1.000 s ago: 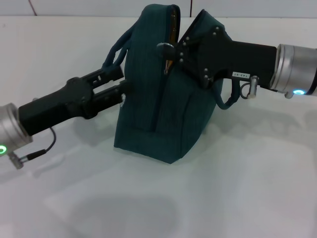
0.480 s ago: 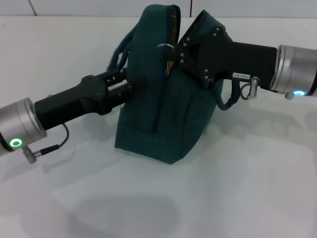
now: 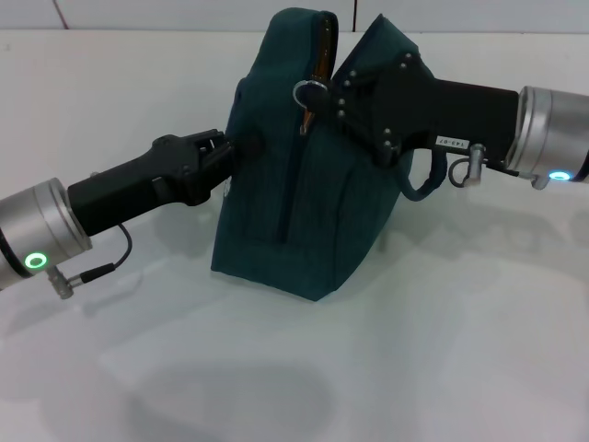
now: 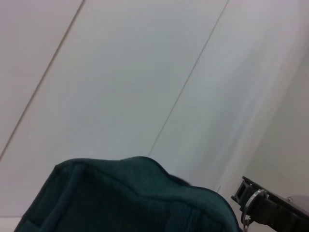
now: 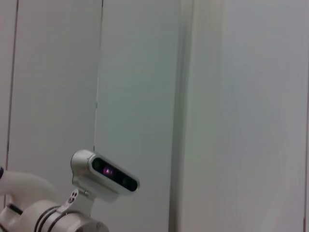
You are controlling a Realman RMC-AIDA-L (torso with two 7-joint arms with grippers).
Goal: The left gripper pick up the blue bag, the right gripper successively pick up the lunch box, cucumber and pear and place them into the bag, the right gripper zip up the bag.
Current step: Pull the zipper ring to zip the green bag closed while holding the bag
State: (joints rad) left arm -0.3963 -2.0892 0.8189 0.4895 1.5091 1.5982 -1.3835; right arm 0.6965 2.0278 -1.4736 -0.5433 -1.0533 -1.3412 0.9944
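- Bag [image 3: 304, 212]: blue, upright on white desk [image 3: 442, 350], centre
- Left hand [image 3: 228, 152]: pressed to the bag's left side; grip cannot be told
- Right hand [image 3: 317, 92]: at the bag's top, clenched on zip ring [image 3: 306, 91]
- Zip partly undone, orange lining visible

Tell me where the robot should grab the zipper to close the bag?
By the metal ring pull at the top of the bag. It is beside the open slit, and the right hand, already there, pinches it from the right.
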